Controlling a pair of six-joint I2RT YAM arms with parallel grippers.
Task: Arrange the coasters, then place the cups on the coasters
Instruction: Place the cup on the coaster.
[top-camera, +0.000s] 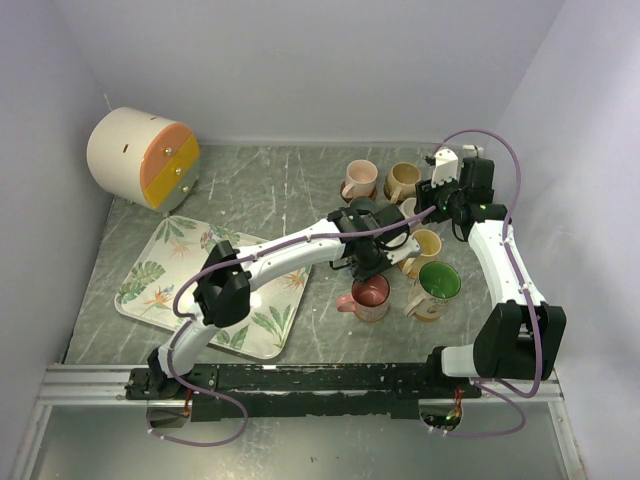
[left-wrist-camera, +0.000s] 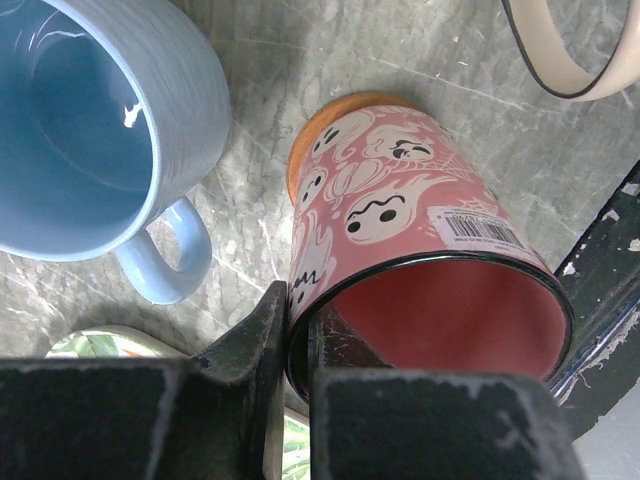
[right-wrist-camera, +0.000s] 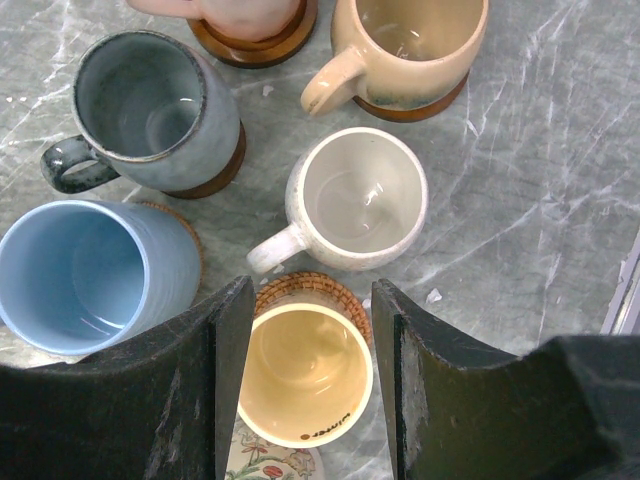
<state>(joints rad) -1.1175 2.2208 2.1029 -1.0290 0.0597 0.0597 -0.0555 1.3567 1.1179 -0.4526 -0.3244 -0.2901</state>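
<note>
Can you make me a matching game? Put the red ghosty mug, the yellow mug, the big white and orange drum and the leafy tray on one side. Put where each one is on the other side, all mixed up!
Things:
1. red ghost-print ceramic mug
2. yellow ceramic mug
3. big white-and-orange cylinder
4. rectangular leaf-print tray

Places:
a. partly under the left arm
b. far left corner
c. rim pinched by the left end effector
d. below the open right end effector

Pairs: 1-c, 2-d, 3-b, 4-a.
</note>
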